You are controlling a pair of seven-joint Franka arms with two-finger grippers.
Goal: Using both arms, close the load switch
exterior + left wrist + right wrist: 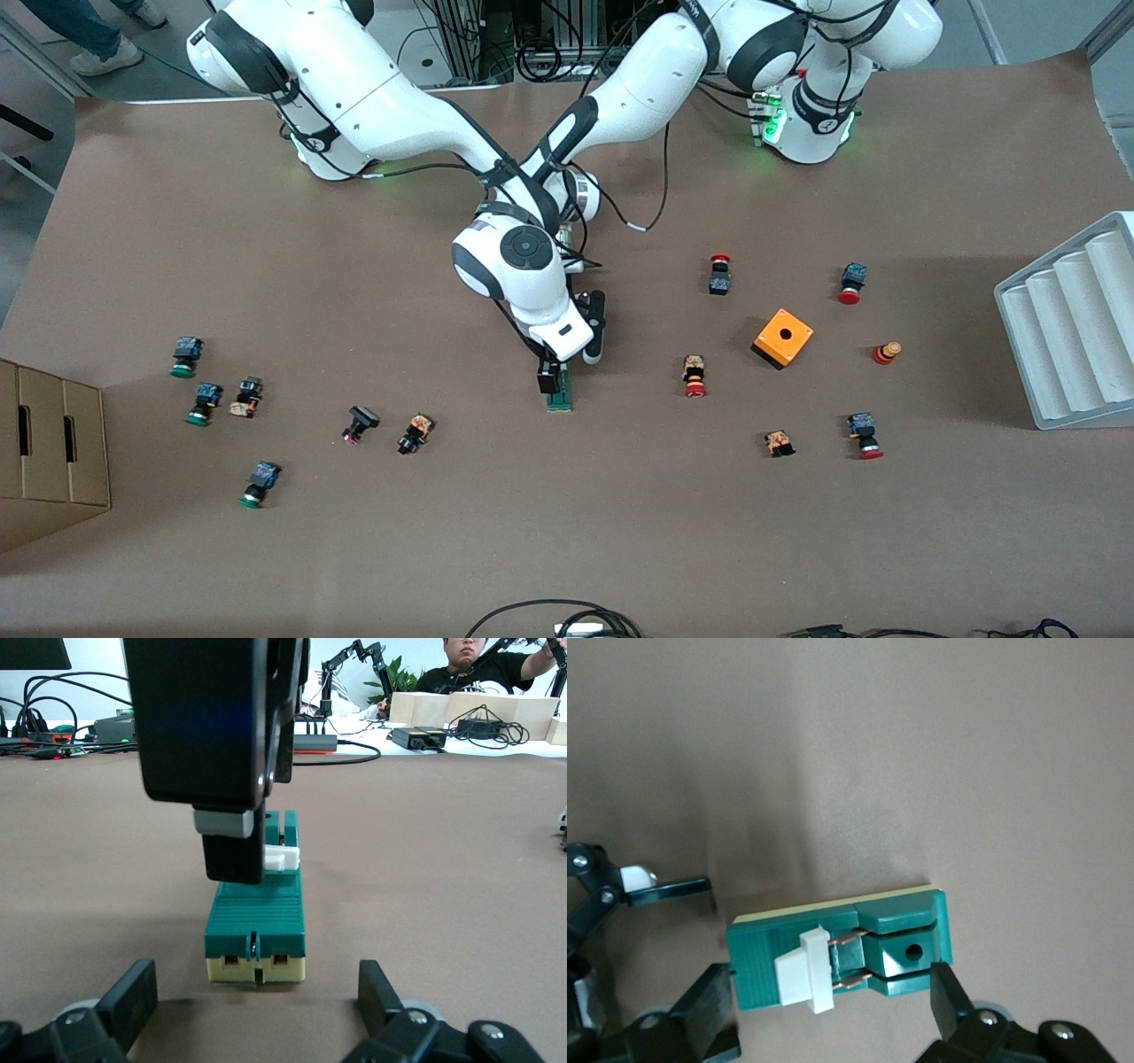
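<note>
- the right gripper (833, 1014) stands low over the load switch (559, 390), its black fingers (952, 997) spread as wide as they go, one at each short end of the green block; neither clearly presses the block, and nothing is held.
- in the right wrist view the switch's white sliding piece (806, 967) sits between those spread fingers, two copper blades reaching from it toward the green end block.
- the left gripper (257, 997) waits low at the table just off the cream-faced end of the switch, fingers (133, 992) open and apart from it, gripping nothing.
- the load switch lies flat on the brown table (620, 532) near its middle, its long axis running toward the front camera, its nearer end clear of the right gripper.
- open tabletop surrounds the switch on both long sides; the closest neighbours are a black push button (415, 433) toward the right arm's end and a red-capped push button (695, 376) toward the left arm's end, both well apart from it.
- an orange box (782, 338) sits toward the left arm's end, a grey ribbed tray (1072, 328) at that table edge, and a cardboard box (49, 452) at the right arm's edge.
</note>
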